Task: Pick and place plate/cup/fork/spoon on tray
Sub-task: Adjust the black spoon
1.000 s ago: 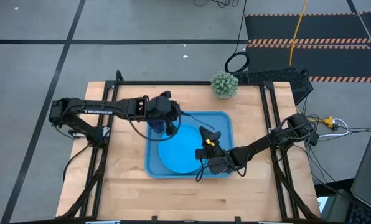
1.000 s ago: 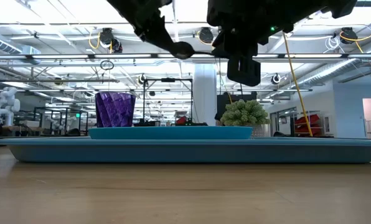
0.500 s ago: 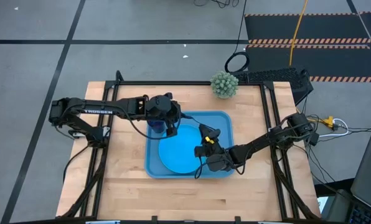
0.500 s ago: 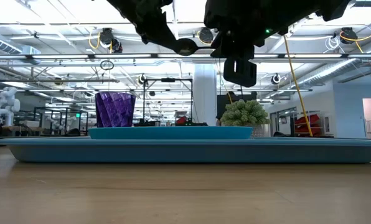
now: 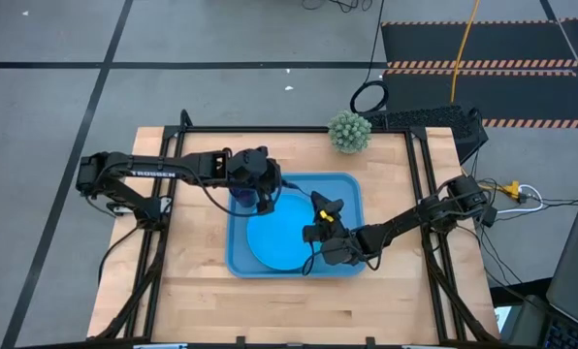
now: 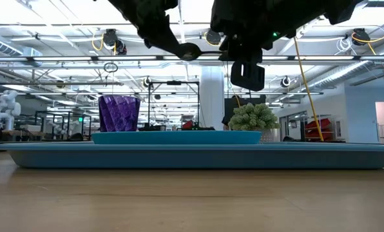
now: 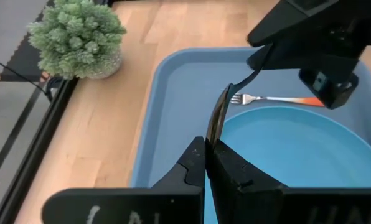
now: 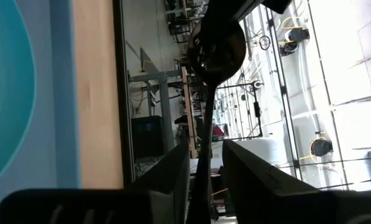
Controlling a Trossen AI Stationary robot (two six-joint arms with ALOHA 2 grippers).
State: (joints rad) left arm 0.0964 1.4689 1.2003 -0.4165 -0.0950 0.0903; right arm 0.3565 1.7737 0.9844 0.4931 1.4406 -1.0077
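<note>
Spoon (image 7: 218,115) aloft over the tray (image 5: 352,194), mid-table

Clamped near the bowl end by the left pincer (image 7: 205,148), shut tight on it; flanked along the handle by the right pincer (image 8: 204,155), fingers apart either side. Below, inside the tray: plate (image 5: 279,242) lying flat, fork (image 7: 279,99) just beside its rim, cup (image 6: 119,113) upright toward the table's far-left corner
</note>
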